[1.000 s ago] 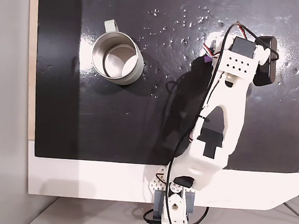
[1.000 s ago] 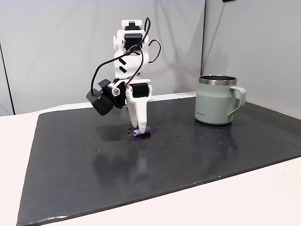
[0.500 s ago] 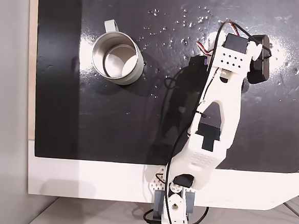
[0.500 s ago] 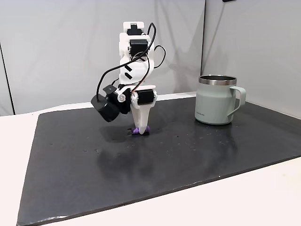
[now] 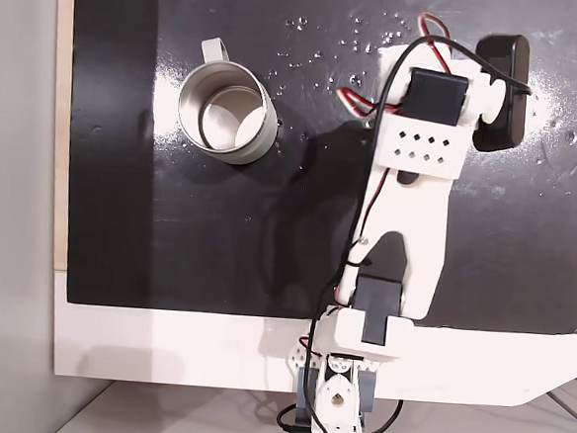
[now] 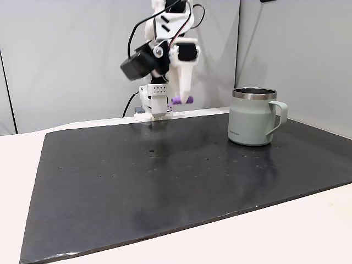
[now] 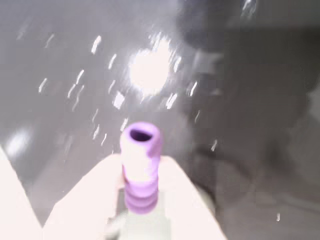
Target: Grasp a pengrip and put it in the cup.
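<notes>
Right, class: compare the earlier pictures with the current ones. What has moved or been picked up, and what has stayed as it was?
The gripper has risen from the mat with the pengrip clamped between its fingers; a second ago the pengrip lay on the black mat. The wrist view shows it held above the surface. The cup has stayed put, upright on the mat.
</notes>
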Available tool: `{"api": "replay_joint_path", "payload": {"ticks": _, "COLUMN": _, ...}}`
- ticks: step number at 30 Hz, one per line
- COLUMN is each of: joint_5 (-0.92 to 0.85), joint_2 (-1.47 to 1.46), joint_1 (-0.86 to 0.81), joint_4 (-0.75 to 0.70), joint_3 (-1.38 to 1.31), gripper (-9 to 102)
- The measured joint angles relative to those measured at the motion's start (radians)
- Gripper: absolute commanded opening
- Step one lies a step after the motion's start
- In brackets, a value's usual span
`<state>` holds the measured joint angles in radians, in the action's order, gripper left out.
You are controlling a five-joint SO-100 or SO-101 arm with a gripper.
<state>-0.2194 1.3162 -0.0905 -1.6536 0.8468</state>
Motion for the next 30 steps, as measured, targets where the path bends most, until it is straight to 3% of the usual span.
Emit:
{"api": "replay_joint_path", "payload": {"ticks": 6, "joint_5": 0.044, "joint_2": 0.049, "joint_1": 0.198, "joint_4": -0.123, "joint_3": -0.183, "gripper": 0}}
{"api": "replay_joint_path", "payload": {"ticks": 19, "joint_5": 0.066, "joint_2": 0.037, "joint_1": 0.538, "joint_4": -0.135, "joint_3": -0.199, "gripper": 0}}
{"api": "replay_joint_path", "payload": {"ticks": 30, "joint_5": 0.066, "joint_2": 0.005, "joint_1": 0.549, "joint_4": -0.137, "joint_3": -0.199, "gripper": 1}}
